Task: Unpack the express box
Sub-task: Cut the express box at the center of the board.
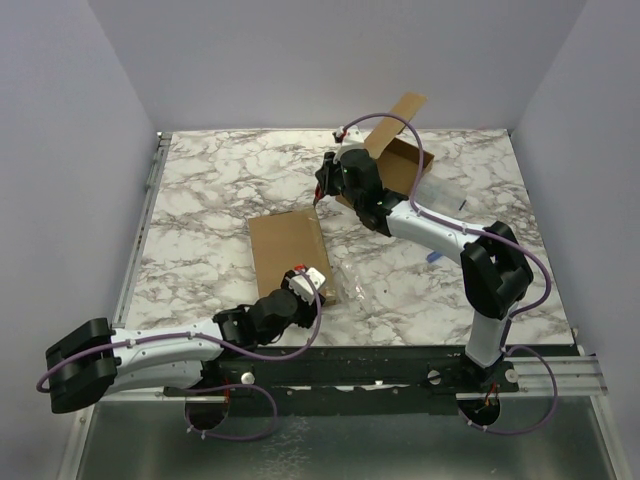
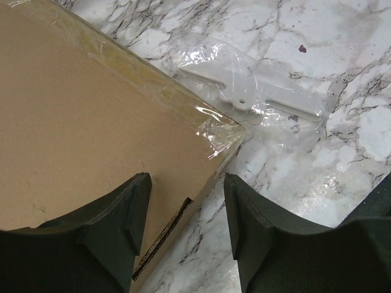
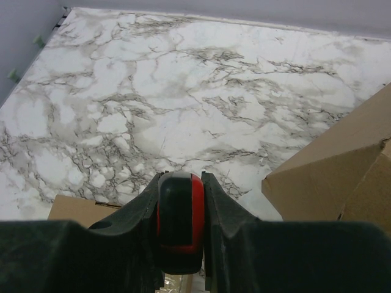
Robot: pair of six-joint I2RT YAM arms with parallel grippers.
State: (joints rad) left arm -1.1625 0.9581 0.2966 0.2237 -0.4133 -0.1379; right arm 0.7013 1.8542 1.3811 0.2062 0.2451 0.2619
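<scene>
1. This is looking like a robotics lab test cell rather than a home or shop.
2. Plain lilac walls (image 1: 60,100) are boxing in a marble-patterned table (image 1: 220,190).
3. The left arm (image 1: 160,345) and right arm (image 1: 440,235) are sitting bolted to a black rail (image 1: 380,362) at the near edge.
4. Purple cables (image 1: 392,116) are looping off the arms.

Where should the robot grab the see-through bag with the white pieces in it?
Probably the crinkled loose film at the edge of the bag, pinched from straight above. It lies flat on the table, and its white pieces look thin, so only the raised film offers a grip.
</scene>
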